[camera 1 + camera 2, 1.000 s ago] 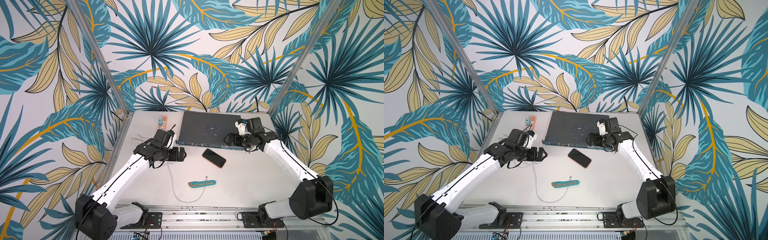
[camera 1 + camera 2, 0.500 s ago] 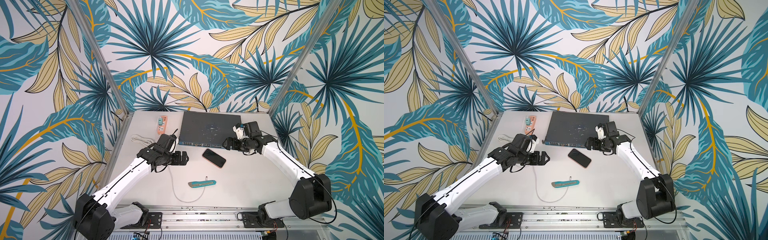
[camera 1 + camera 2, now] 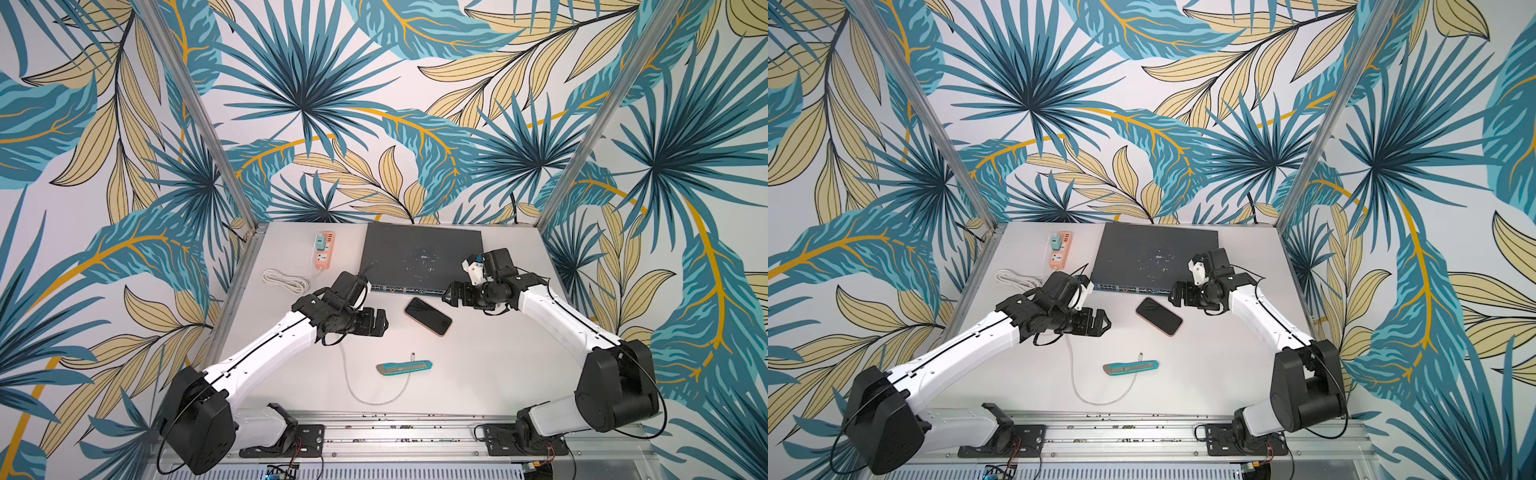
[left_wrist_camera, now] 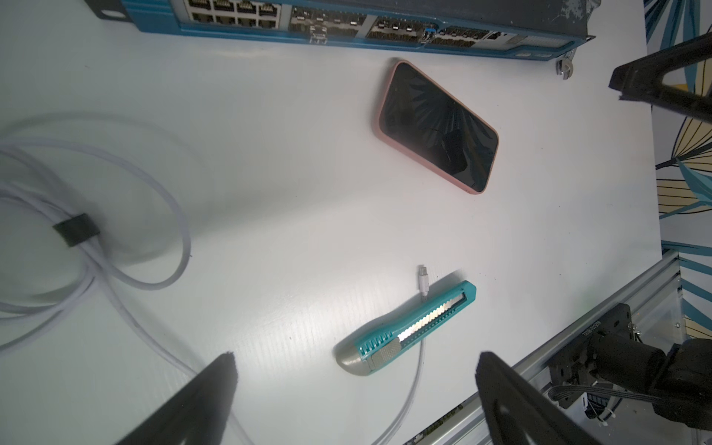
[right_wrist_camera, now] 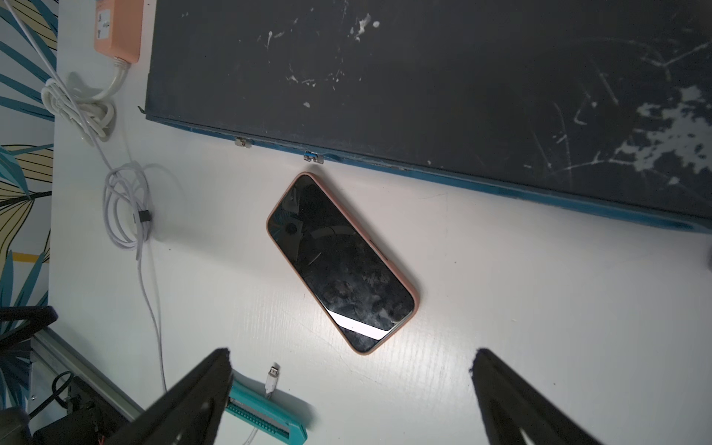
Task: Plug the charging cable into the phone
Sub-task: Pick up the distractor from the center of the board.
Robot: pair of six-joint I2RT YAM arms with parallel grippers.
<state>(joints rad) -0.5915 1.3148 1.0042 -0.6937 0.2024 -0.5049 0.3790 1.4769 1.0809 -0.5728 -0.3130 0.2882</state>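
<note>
Cable (image 4: 424, 283): unplugged, tip loose near phone (image 3: 428, 316). Left gripper (image 3: 380, 322) and right gripper (image 3: 451, 295) flanked phone, both wide open, empty. Step: approach. Next likely needed: pinching tip, steadying phone.

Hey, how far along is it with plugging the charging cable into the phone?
Nothing looks done yet: the phone lies flat with no plug in it. Nothing is in hand either; the left gripper and right gripper are both open and empty. Left to do: pick up the charging cable, whose connector lies by the utility knife, and insert it.
</note>
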